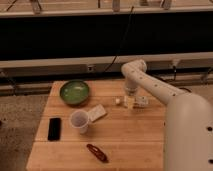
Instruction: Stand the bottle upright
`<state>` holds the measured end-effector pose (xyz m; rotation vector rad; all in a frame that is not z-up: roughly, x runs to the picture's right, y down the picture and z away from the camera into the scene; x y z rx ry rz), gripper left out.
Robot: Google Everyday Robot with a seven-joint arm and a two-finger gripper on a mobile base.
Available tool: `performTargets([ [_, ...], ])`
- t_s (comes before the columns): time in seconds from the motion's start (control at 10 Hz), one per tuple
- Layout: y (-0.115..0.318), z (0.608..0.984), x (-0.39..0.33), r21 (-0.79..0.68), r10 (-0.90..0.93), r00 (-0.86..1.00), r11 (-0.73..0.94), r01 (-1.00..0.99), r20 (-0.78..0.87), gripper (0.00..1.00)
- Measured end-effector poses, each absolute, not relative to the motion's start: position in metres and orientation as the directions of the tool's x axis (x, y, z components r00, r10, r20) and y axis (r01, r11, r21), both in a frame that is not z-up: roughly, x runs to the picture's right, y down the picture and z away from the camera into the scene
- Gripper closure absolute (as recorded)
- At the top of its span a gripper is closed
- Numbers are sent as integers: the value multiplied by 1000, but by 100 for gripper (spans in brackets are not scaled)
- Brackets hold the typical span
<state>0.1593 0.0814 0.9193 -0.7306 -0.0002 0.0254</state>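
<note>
Your bottle point(129, 104) shows as a small, pale whitish shape on the right rear part of the wooden table point(132, 137). You cannot tell whether it stands or lies. The gripper point(130, 96) hangs directly over it, at its top, and you cannot tell if it has hold. To the left sit a green bowl point(75, 92), a flat white block point(96, 113), a white cup point(79, 121) and a black phone point(54, 128). A dark wall runs behind the table.

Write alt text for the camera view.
A white robot arm reaches down to a wooden table, its gripper at a small whitish bottle. A green bowl, paper cup, white block, black phone and reddish object share the table.
</note>
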Motion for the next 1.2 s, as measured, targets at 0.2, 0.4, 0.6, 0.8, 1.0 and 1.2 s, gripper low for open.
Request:
performTargets([
  [0.2, 81, 926, 161, -671, 26, 999, 741, -34, -22, 20],
  [0.4, 83, 932, 166, -680, 23, 999, 732, -43, -39, 21],
  [0.6, 86, 936, 166, -689, 11, 999, 723, -39, -45, 38],
  [0.8, 87, 938, 168, -695, 2, 999, 719, -33, -45, 58],
  [1.0, 89, 938, 169, -699, -6, 999, 715, -21, -36, 78],
  [1.2, 88, 934, 170, -700, -4, 1000, 714, -13, -23, 96],
])
